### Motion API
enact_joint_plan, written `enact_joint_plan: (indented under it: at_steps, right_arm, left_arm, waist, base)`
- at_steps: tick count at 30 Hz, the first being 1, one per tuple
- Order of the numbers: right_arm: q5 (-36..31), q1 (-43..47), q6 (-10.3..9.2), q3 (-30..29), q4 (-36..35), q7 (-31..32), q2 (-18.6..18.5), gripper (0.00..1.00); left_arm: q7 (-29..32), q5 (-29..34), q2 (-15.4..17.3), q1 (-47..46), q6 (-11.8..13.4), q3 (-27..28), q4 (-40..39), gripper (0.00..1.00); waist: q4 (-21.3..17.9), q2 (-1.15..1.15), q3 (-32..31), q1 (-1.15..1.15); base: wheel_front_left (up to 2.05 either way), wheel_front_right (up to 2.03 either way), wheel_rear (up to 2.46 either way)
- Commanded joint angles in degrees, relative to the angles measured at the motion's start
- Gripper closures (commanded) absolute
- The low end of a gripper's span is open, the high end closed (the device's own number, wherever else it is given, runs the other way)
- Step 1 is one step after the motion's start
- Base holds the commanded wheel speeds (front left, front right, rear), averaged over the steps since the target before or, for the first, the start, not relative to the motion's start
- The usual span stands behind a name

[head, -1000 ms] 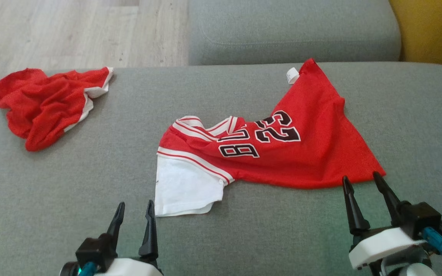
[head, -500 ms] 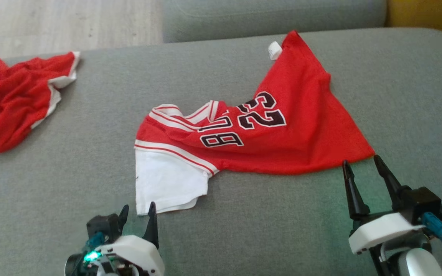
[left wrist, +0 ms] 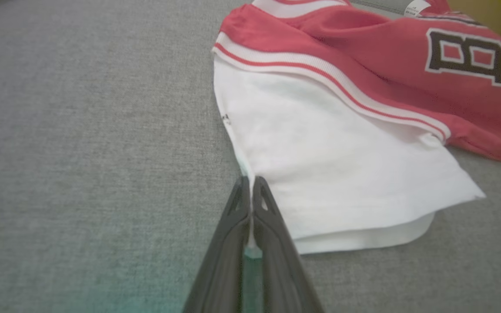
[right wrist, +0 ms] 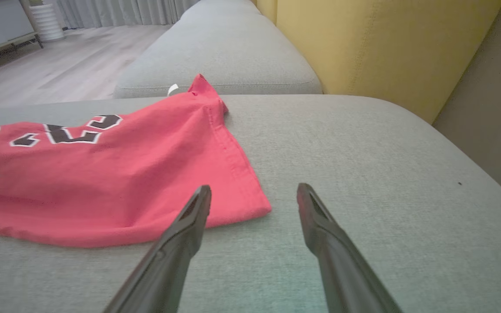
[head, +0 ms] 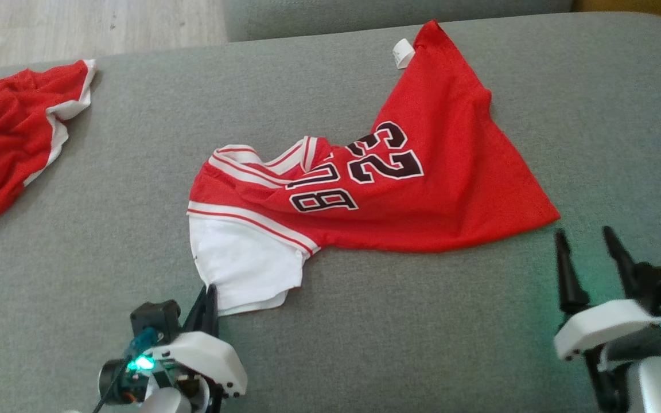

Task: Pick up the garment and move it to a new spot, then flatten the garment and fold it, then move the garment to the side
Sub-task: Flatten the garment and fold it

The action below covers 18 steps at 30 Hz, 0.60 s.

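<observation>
**Item 1, my left claw** (head: 209,293): fingers pressed together, no gap. It has pinched the near left edge of the white sleeve (left wrist: 342,165), and a sliver of white cloth shows between the fingers in the left wrist view. 1 s ago it was spread wide and short of the hem; now it is closed on it.

**Item 2, my right claw** (head: 583,232): fingers wide apart, nothing between them. The tips are low over the cushion, just beside the jersey's near right corner and not touching it. 1 s ago the tips sat at the hem, left of that corner.

**Item 3, jersey** (head: 451,172): red, black numerals w/ white outline, white-and-red striped trim. It lies crumpled at mid-cushion, w/ the white label (head: 403,53) at the far tip. Its lie is the same as before; the head view itself has shifted.

**Item 4, red cloth** (head: 3,137): bunched, white trim, at the far left of the cushion, well apart from the jersey.

**Item 5, surface:** a grey woven sofa cushion (head: 135,241), w/ a second grey cushion (right wrist: 220,52) beyond it.

**Item 6, room:** a yellow backrest (right wrist: 363,48) on the right, a pale wood floor (head: 78,26), curtains (right wrist: 120,13) and a white ribbed pot (right wrist: 46,21) at the back.
</observation>
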Motion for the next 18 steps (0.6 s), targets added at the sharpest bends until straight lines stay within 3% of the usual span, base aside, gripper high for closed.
enact_joint_plan:
  at_steps: [1, 8, 18]
  right_arm:
    - [-0.40, -3.14, -0.04, 0.07, -1.07, 0.40, -0.30, 0.00]
    - [-3.09, -10.12, -0.04, -8.32, 8.97, 4.46, -0.30, 0.00]
    - [-3.22, -16.40, -0.04, -6.93, 20.78, 11.63, -0.30, 0.00]
  left_arm:
    - [-1.14, 0.32, 0.31, -1.93, 0.20, 1.68, -1.53, 1.00]
    - [-5.70, 1.63, 1.81, -2.67, 1.36, 3.18, -5.42, 1.00]
    - [-6.46, 2.22, 2.32, -2.05, 2.21, 2.88, -10.52, 1.00]
  waist:
    - [0.35, 0.00, 0.19, -0.01]
    - [3.02, 0.00, 0.98, -0.01]
    - [5.05, 0.00, 1.91, -0.01]
  base:
    - [0.00, 0.00, 0.00]
    - [0.00, 0.00, 0.00]
    - [0.00, 0.00, 0.00]
